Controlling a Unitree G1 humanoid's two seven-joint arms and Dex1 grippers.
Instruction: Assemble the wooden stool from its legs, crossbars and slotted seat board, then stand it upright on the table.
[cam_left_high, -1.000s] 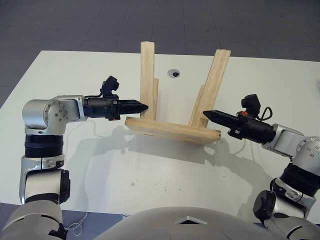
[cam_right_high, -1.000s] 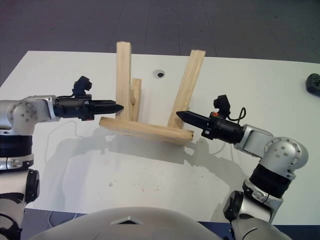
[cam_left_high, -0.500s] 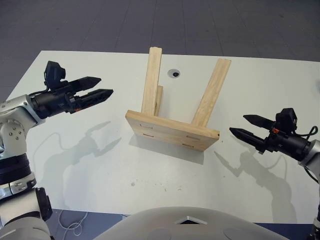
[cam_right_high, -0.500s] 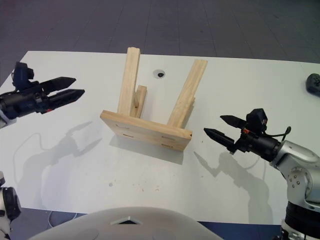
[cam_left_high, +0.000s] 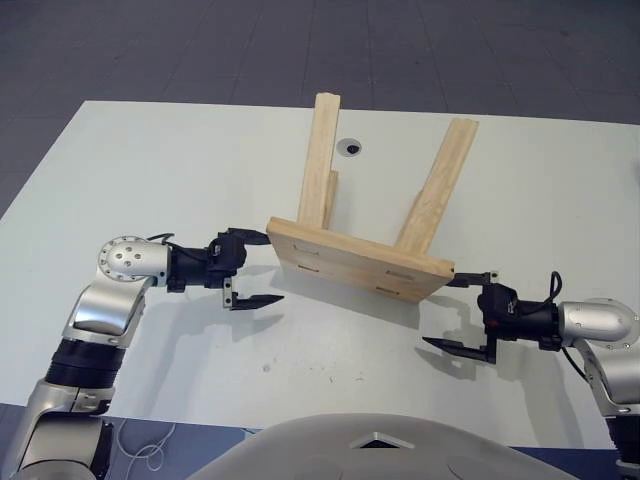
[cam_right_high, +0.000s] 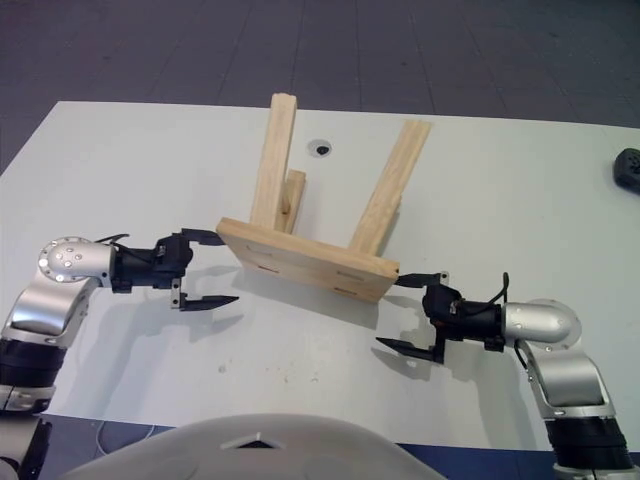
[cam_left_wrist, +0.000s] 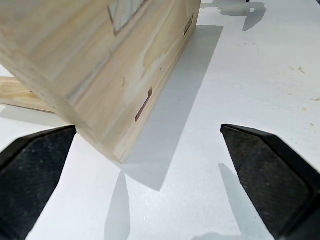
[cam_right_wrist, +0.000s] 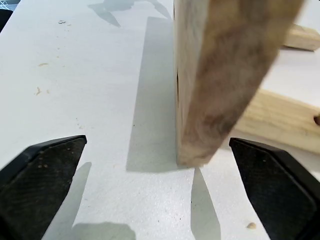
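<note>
The white table carried the assembled stool near its middle, tipped on its side rather than upright. The slotted seat board stood on one long edge facing the robot, slanting down toward the right. Two long legs, one on the left and one on the right, reached away from the board toward the far side of the table. A shorter piece of wood sat just beside the left leg; it was perhaps a crossbar, though the leg hid too much of it to be sure. The left gripper was level with the left end of the seat board, its fingers spread wide and the board's corner between them, not clamped. The right gripper sat at the board's right end, likewise spread, with one finger on each side of the end grain and clear of it. Behind the stool, between the two legs, a small dark round fitting was set into the tabletop. A dark object lay at the table's far right edge, well apart from the stool.
</note>
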